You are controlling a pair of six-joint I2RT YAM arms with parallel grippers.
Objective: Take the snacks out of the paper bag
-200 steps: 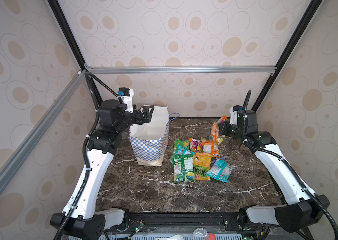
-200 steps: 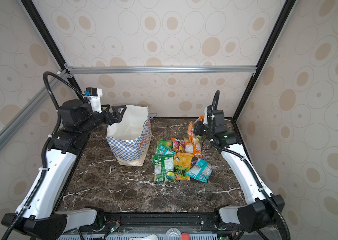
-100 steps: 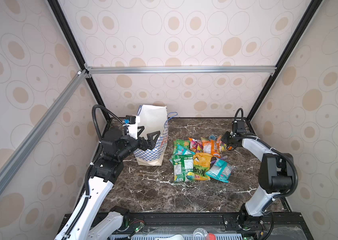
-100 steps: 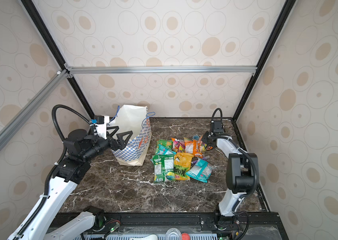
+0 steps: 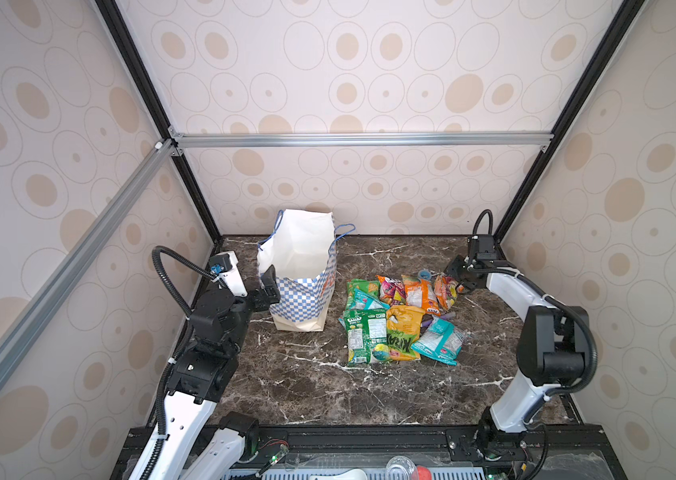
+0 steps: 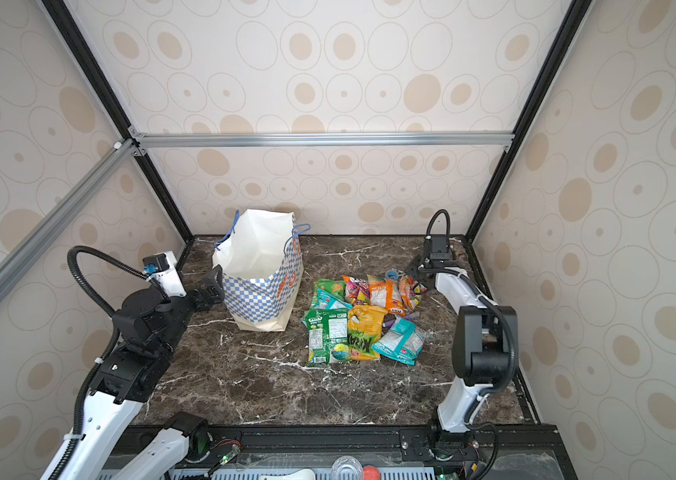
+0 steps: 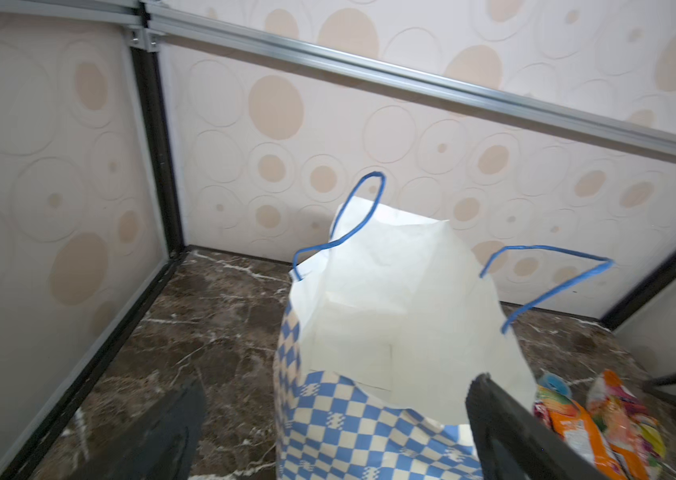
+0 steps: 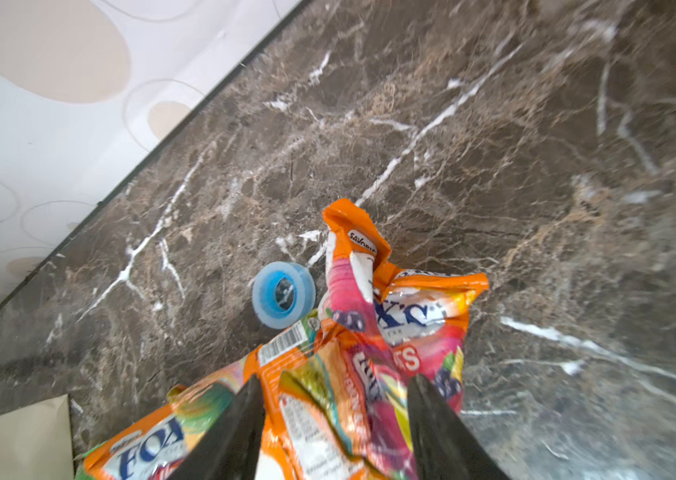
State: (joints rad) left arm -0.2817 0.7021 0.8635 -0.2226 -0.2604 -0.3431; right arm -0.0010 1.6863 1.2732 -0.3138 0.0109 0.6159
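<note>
The left arm is raised from its base, bent sharply at the elbow, and its forearm is held about level, pointed at the bag (image 5: 305, 266). The left pincer (image 5: 270, 286) is spread as wide as it goes, and nothing is gripped in it. In the left wrist view its two fingers (image 7: 506, 432) are seen far apart, with the bag (image 7: 390, 316) standing upright straight ahead of them and its checkered wall close to the fingertips. Whether a finger touches the paper cannot be told. The bag's mouth is open and only pale paper is seen inside.

The right arm's upper link is stood upright, the elbow is folded, and the forearm is stretched low over the bench (image 5: 307, 386) toward the far corner. The right pincer (image 5: 460, 277) is turned toward the snacks (image 5: 398, 320) and held close to the bench. In the right wrist view the right pincer (image 8: 336, 432) is seen with its jaws parted, and the crumpled end of an orange packet (image 8: 373, 345) is lying between them. No squeeze on the foil can be made out.

A tape roll (image 8: 283, 295) is set just beyond the jaws, beside that packet. The other snacks are spread on the bench ahead of the right pincer, between it and the bag, all outside the bag.
</note>
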